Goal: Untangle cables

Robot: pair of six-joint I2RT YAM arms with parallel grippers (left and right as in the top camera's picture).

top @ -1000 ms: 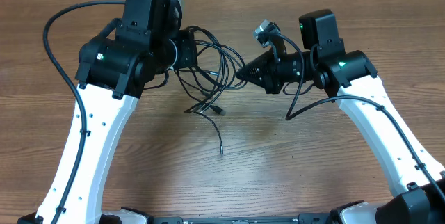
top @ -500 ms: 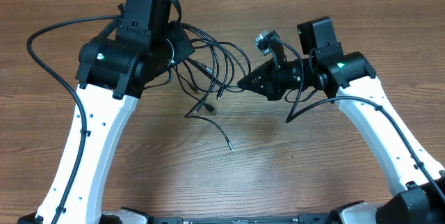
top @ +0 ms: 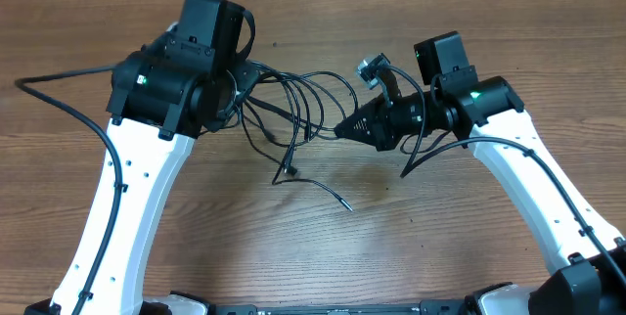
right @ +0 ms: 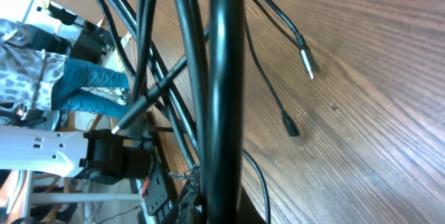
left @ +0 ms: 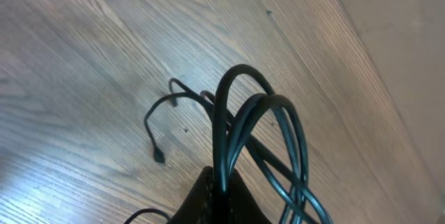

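With jaws pinching the cables (top: 305, 110), the left gripper (left: 217, 195) and right gripper (top: 344, 127) have drawn apart, so the tangle now spreads looser.

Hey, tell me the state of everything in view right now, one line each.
left gripper: shut on cables
right gripper: shut on cables
cables: tangled loops, strung between the two grippers
silver-tipped plug: loose end, ungripped
black plug: loose end, ungripped
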